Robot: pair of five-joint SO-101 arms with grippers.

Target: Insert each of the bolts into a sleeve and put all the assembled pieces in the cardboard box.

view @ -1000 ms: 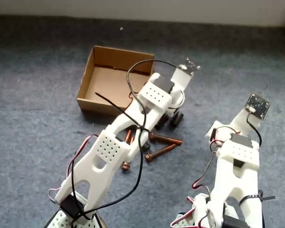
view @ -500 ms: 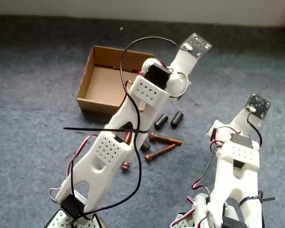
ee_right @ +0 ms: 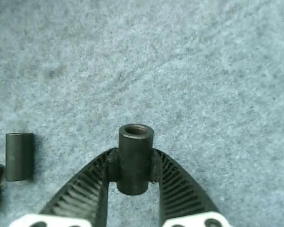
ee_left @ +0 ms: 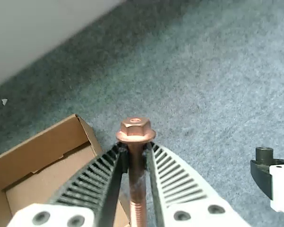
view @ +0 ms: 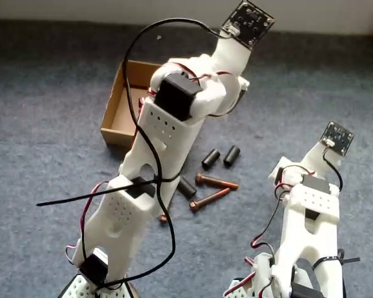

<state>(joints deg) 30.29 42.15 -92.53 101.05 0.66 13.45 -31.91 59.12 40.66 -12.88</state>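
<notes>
My left gripper (ee_left: 136, 150) is pinching a copper-coloured hex-head bolt (ee_left: 136, 133) by its shank. The head stands proud of the fingertips, up in the air, with the open brown cardboard box (ee_left: 47, 151) below and off to one side. My right gripper (ee_right: 134, 160) is clamped on a short black cylindrical sleeve (ee_right: 136, 141), its bore facing away from the wrist and unobstructed, low over the grey carpet (ee_right: 203, 71). I judge this to be the mating step for this pair: each half is in hand and the two are not yet joined. The snag is that the bolt's head leads and its shank runs across the fingers and out on their far side. The next move therefore calls for turning one or both wrists until the bolt's free end faces the bore, lining the two axes up closely, then easing them together. A slight tilt would likely catch the end on the sleeve's rim. Seen from above, three loose bolts (view: 216, 181) and three loose sleeves (view: 211, 159) lie on the carpet between my arms, near the box, so more pairs are left to do.
</notes>
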